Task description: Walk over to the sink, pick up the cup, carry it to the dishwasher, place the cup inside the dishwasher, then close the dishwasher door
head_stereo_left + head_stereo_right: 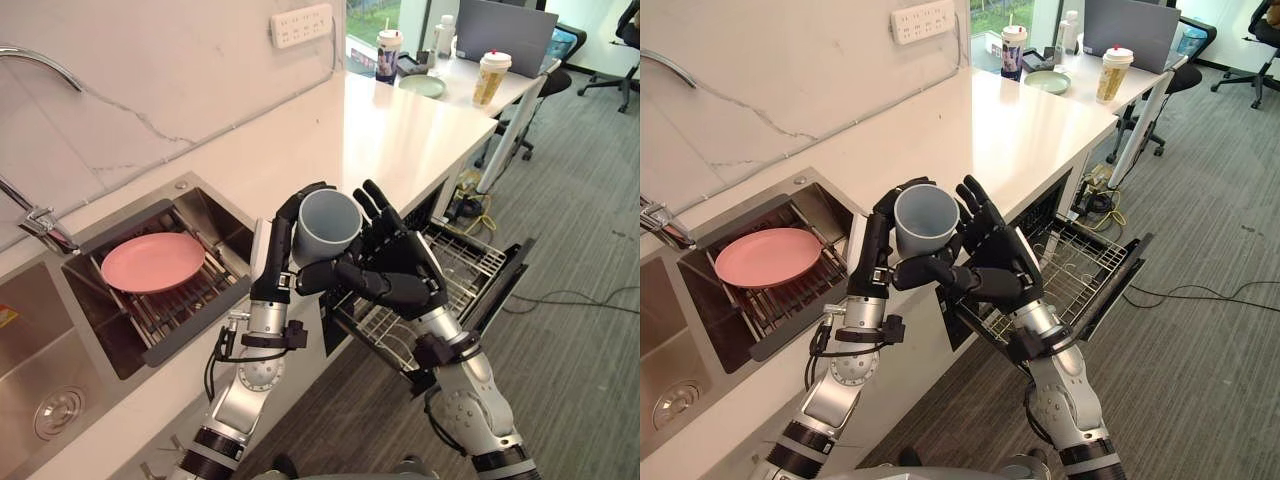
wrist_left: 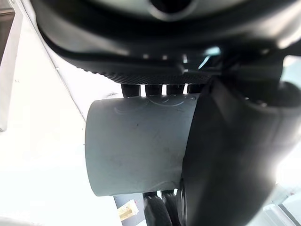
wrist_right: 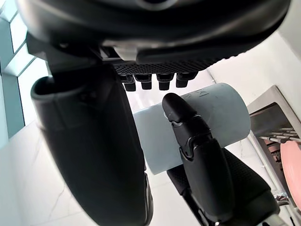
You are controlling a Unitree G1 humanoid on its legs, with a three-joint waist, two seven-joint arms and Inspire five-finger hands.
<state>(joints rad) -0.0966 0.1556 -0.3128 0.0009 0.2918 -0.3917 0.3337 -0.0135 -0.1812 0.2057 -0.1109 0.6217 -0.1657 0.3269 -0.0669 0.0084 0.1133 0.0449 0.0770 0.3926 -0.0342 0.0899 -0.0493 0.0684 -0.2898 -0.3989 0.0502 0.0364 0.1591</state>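
A grey cup (image 1: 328,225) is held upright between my two hands, over the counter's front edge and just left of the open dishwasher. My left hand (image 1: 275,250) grips it from the left, its fingers wrapped around the outside. My right hand (image 1: 405,265) stands against the cup's right side with straight, spread fingers, its thumb reaching across under the cup. The left wrist view shows the cup (image 2: 136,150) lying between fingers and thumb. In the right wrist view the cup (image 3: 207,117) rests against the fingers. The dishwasher's wire rack (image 1: 460,265) is pulled out over the lowered door (image 1: 507,285).
A pink plate (image 1: 152,262) lies on a rack in the sink (image 1: 60,330) at the left, a faucet (image 1: 40,60) above it. White countertop (image 1: 400,120) runs to the back. Paper cups (image 1: 490,78) stand on a desk beyond. Carpet lies right of the dishwasher.
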